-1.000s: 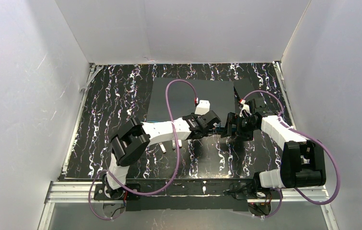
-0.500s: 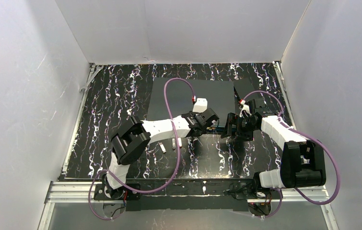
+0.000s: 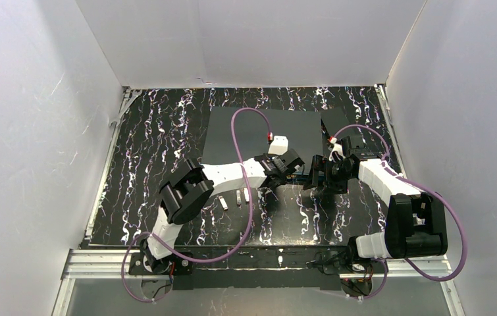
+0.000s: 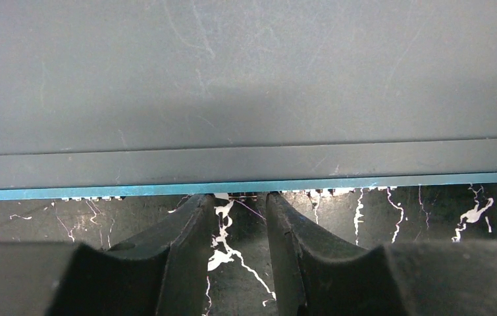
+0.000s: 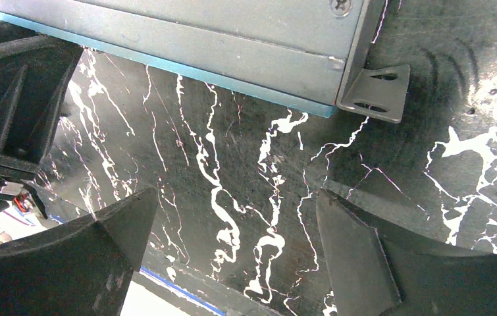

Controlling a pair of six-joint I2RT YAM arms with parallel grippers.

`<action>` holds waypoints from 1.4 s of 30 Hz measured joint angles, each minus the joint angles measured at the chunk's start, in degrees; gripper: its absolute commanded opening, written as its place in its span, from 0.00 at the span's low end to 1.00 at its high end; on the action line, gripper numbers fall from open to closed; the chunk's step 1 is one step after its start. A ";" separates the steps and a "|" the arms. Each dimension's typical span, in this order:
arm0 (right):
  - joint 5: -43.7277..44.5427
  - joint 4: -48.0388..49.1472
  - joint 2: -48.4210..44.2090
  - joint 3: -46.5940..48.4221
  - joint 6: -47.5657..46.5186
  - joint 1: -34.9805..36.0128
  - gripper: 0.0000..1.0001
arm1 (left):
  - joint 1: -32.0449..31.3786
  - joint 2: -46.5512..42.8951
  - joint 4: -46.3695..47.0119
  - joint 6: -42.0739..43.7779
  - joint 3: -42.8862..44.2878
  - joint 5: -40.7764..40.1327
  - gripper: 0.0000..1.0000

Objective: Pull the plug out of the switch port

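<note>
The switch (image 3: 265,131) is a large flat dark grey box at the back middle of the table. Its teal front edge (image 4: 166,191) with a row of small ports faces the arms. My left gripper (image 3: 291,169) is at that edge. In the left wrist view it (image 4: 239,197) has a narrow gap, with its fingertips (image 4: 201,201) touching the teal edge on either side of one port. A small dark piece sits there under the edge; I cannot tell if it is the plug. My right gripper (image 3: 316,175) is wide open and empty (image 5: 235,197) just off the switch's front right corner (image 5: 344,72).
A smaller black box (image 3: 335,124) lies at the switch's right side. A grey mounting bracket (image 5: 374,92) sticks out from the switch corner. Three small pale pieces (image 3: 237,198) lie on the marbled table by the left arm. White walls stand close all round.
My left arm has shifted a little to the right along the switch's front edge, and its purple cable loop moved with it. The right arm has not moved.
</note>
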 measured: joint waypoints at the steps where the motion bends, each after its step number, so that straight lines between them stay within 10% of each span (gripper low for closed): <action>1: 0.00 -0.02 0.00 0.00 0.00 0.00 1.00 | 0.02 0.00 -0.26 -0.11 0.09 -0.02 0.34; 21: 0.00 0.00 0.00 0.00 0.00 0.00 1.00 | 0.83 0.52 -2.54 -4.44 1.70 0.22 0.22; 28: 0.00 0.00 0.00 0.00 0.00 0.00 1.00 | 0.96 0.52 -2.08 -4.35 1.68 1.22 0.00; 42: -0.02 0.00 0.00 0.00 0.00 0.00 1.00 | 0.55 0.42 -1.25 -3.54 1.05 0.37 0.00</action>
